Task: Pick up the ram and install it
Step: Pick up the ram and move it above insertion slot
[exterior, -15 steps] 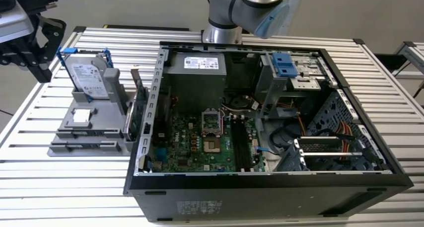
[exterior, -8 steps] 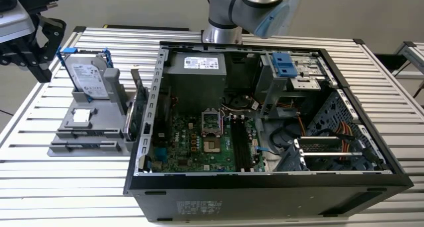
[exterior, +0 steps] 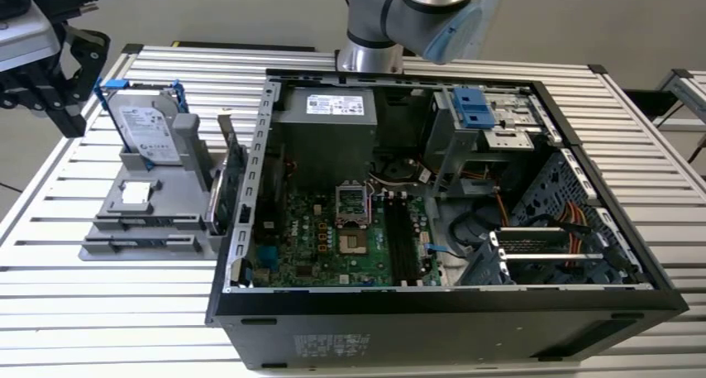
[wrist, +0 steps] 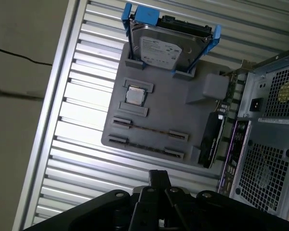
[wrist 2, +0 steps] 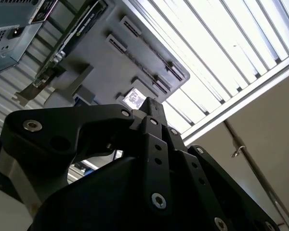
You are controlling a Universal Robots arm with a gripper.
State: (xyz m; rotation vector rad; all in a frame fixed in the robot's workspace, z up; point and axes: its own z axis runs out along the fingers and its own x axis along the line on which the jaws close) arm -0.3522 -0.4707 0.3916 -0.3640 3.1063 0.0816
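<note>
ram (wrist: 149, 129) stands edge-up in a slot of the grey holder tray (wrist: 183, 115), just beside the square processor chip (wrist: 135, 95) and near the hard drive (wrist: 166, 45); the tray sits next to the open PC case (exterior: 441, 328). Seen edge-on it's a long thin dark strip, probably the board's top edge; chips not readable. Should be light and stiff but fragile. Grip across the thin faces at mid-length, stay off the contacts, no twisting. gripper (wrist: 159, 180) hangs above the slatted table near the tray, clear of the ram. It's fully closed; nothing visible in it.
</note>
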